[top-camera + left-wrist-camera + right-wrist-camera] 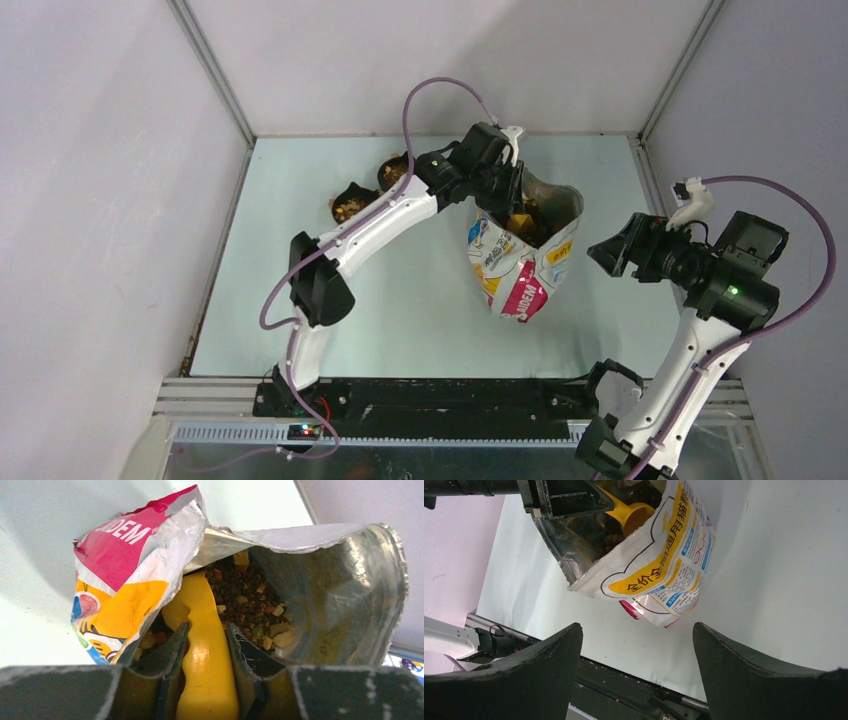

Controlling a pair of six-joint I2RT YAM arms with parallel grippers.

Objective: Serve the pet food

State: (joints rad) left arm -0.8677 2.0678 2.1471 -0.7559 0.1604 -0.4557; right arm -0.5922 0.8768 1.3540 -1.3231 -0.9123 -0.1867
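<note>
My left gripper (206,631) clamps the scoop (200,600), whose handle runs straight ahead into the bag (130,555) right of the middle of the table (400,320). The pet food (245,605) lies around its bowl. My right gripper (636,630) gapes empty, farther off.

The scoop (200,611) lies in the bag (520,275) on the pet food (245,607), two bowls (348,205) (393,172) to its left.

We log small brown and reddish-brown kibble pellets (245,605) | loose heap, pale bits mixed | frame centre, inside open printed bag (125,575)
</note>
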